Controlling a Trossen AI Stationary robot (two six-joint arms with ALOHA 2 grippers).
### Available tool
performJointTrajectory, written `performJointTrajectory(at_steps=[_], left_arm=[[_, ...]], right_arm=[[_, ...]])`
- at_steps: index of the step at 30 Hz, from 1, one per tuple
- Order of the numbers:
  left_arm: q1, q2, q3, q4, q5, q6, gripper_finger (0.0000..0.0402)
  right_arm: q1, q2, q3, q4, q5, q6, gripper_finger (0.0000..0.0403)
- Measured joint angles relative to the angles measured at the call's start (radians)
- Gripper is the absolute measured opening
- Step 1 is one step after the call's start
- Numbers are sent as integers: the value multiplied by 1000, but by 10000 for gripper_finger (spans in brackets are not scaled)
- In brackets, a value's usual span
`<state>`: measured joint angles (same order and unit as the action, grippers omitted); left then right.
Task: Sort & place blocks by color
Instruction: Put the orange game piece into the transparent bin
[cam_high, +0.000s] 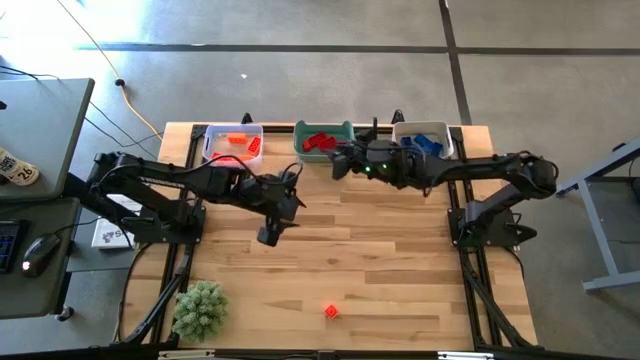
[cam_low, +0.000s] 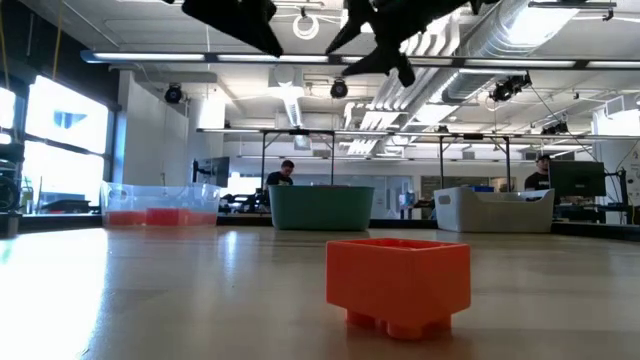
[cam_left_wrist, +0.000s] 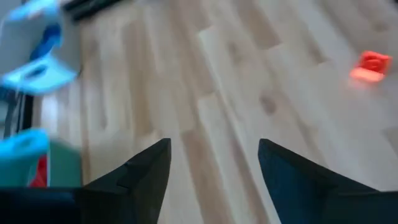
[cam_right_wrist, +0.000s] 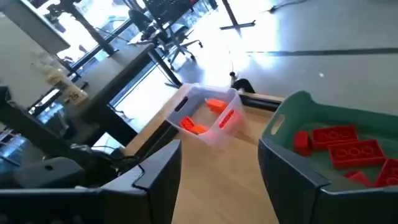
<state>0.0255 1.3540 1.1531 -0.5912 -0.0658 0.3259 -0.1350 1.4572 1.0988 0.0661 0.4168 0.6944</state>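
Three bins stand in a row along the top edge of the counter (cam_high: 400, 260) in the high view: a clear bin (cam_high: 212, 135) at upper left with orange blocks (cam_high: 240, 141), a green bin (cam_high: 300, 132) in the upper middle with red blocks (cam_high: 320, 143), and a white bin (cam_high: 447, 133) to its right with blue blocks (cam_high: 428, 143). This arrangement makes sense, because each colour has its own container and both arms can reach the row. One block (cam_high: 331, 312) is left alone on the counter, low in the middle of the frame, well apart from the bins; it seems to be the last piece to sort. It looks orange-red, so it is hard to say which bin it belongs to. The left claw (cam_high: 268, 236) hangs over the bare wood in the left middle of the frame, its fingers spread and nothing between them; probably it is placed there to go for the lone block. The right claw (cam_high: 340, 165) is at the front edge of the green bin, also released and empty, which fits with a drop of a red piece there. A fuzzy green plant (cam_high: 199, 308) sits at the lower left corner and is not part of the sorting. In the low view the lone block fills the foreground and the claws are cut off at the top edge, so only dark shapes show. The left wrist view is smeared, and the bins there are only coloured patches. The full number of blocks in each bin cannot be counted, because the arms cover part of them.
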Motion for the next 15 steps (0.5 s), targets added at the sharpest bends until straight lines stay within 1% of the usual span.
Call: performJointTrajectory(at_steps=[3,6,8,11,15], left_arm=[[-38,7,1,82,63,51,239],[-76,14,0,150,149,49,240],[-101,28,3,218,188,47,239],[-135,55,0,243,211,45,239],[-183,101,0,270,212,44,240]], right_arm=[[44,-14,0,2,30,-18,199],[75,-19,0,2,55,-22,199],[88,-19,0,-7,63,-22,199],[97,-19,0,-14,88,-19,199],[99,-19,0,-15,132,-16,199]])
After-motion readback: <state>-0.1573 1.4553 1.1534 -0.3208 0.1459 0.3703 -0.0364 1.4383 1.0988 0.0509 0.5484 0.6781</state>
